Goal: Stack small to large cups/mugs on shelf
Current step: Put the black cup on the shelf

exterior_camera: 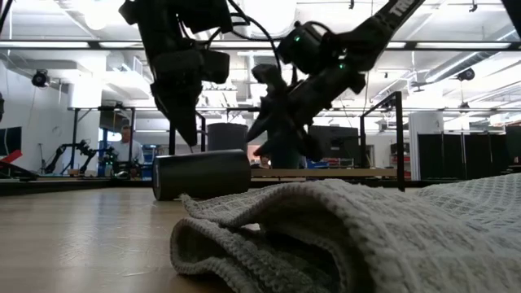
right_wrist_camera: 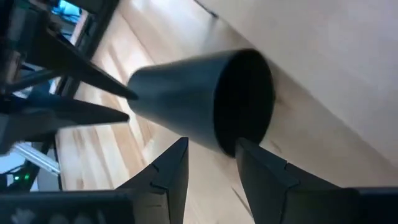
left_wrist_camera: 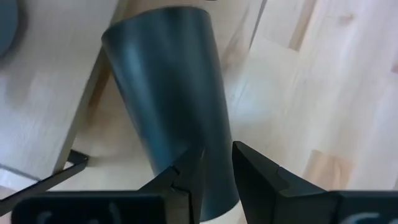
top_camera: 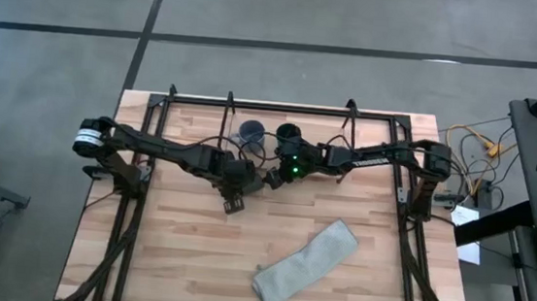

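The taller black cup lies on its side on the tabletop, its wall on the wood, between my two grippers. In the high view the arms hide it. My left gripper is open a little over the cup's closed end. My right gripper is open a little at the cup's open mouth. The grey-blue mug and the dark teal cup stand upright side by side at the far edge, on the shelf. My left gripper stands over the black cup's closed end, its fingers pointing down. I cannot tell whether they touch the cup. My right gripper comes slanting from the table's right. One finger is before the cup's mouth and the other before its outer wall. I cannot tell whether they touch the rim.
A grey-green cloth lies crumpled on the near right part of the table and fills the low view's foreground. Thin black shelf rods run close beside the lying cup. Bare wood lies at the near left.
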Motion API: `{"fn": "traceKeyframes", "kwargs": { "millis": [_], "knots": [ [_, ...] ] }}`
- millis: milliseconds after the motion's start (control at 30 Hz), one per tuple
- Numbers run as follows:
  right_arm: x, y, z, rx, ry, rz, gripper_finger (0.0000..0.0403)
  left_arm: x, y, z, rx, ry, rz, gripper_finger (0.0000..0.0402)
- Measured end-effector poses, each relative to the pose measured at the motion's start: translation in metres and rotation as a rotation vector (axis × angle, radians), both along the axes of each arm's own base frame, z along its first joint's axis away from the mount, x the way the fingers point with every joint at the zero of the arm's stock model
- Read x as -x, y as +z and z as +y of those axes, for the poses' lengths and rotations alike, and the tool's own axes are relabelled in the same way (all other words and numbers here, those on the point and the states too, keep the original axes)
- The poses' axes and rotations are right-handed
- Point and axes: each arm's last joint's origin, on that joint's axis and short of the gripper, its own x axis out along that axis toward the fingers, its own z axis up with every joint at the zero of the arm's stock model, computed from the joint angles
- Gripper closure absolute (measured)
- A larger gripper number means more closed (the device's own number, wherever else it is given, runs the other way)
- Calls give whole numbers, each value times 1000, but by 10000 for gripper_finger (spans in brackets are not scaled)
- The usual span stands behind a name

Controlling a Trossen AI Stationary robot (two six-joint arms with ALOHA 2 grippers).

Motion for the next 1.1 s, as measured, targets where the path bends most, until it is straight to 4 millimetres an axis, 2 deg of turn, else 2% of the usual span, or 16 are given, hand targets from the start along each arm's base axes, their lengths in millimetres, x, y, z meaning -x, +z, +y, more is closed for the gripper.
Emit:
{"fn": "traceKeyframes", "kwargs": {
  "millis": [167,533,900,1100],
  "knots": [
    [-6,-15,1,-25,-9,15,275,2,-4,1,-18,8,18,334],
    [-17,-5,-2,18,9,-31,275,3,-5,1,-19,7,20,334],
    [-41,-15,-2,4,39,-33,276,4,-7,1,-19,7,29,334],
    [-41,-14,-2,31,65,-31,303,4,-7,1,-19,7,28,334]
  ]
}}
